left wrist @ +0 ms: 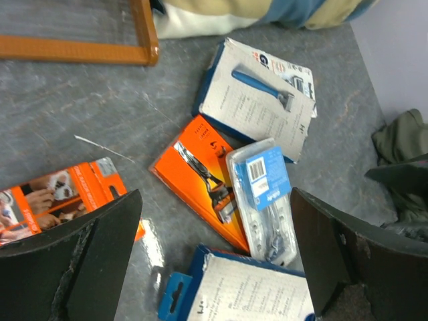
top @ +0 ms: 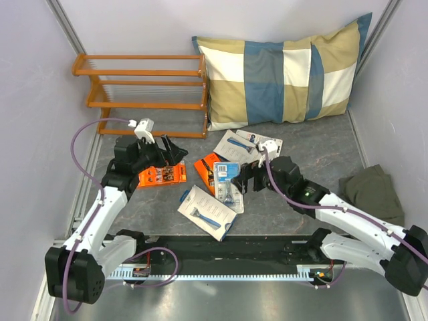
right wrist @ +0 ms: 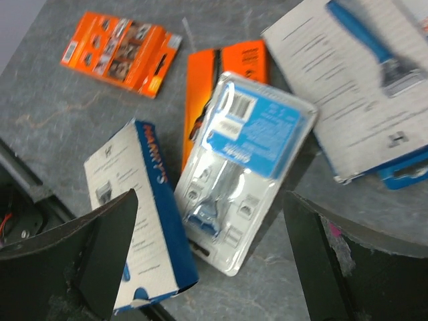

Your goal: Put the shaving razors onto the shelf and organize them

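The left gripper (top: 172, 152) is hanging with its fingers spread wide and holding nothing, just beyond an orange razor pack (top: 162, 176) that is lying with its long axis running left to right. The right gripper (top: 243, 178) is likewise gaping and empty, hovering beside a clear blister pack (top: 228, 185) whose long axis is running near to far. This blister pack is overlapping a second orange pack (top: 208, 168), which is lying diagonally. One white razor box (top: 207, 212) is slanting from far left to near right. Another white box (top: 242, 144) is lying farther back near the checked pillow (top: 287, 73). All are lying flat on the grey table (top: 314, 144). The wooden shelf (top: 144, 93) is standing at the far left, its length running left to right.
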`<action>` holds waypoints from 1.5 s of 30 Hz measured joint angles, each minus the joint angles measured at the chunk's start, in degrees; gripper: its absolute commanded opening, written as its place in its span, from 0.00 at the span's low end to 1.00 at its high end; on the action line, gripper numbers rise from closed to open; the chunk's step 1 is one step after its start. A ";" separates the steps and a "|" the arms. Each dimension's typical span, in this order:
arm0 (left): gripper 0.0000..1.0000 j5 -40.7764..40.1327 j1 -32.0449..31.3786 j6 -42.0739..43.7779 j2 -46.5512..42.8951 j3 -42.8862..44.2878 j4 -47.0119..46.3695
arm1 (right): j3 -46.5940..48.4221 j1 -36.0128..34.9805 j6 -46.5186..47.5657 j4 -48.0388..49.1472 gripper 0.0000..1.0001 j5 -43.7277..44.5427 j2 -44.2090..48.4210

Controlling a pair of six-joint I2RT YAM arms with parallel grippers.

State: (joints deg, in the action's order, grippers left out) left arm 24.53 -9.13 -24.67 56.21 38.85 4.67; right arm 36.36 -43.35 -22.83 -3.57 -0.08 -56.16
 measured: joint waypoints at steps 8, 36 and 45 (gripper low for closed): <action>1.00 4.15 0.00 -3.02 -6.05 -1.60 7.26 | -4.07 -8.83 -1.62 1.36 0.98 -0.20 -2.80; 1.00 9.09 -0.39 -10.29 -16.09 -10.84 15.74 | -16.26 -9.79 -13.46 19.67 0.82 -15.45 -12.96; 1.00 9.09 -1.05 -10.29 -16.15 -10.84 16.13 | -16.37 -9.79 -14.71 27.91 0.57 -19.80 -22.16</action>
State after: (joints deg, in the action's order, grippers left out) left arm 33.63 -10.17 -34.96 40.05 28.01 20.80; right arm 19.99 -53.15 -37.54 24.34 -19.88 -78.32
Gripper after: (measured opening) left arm 0.996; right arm 0.706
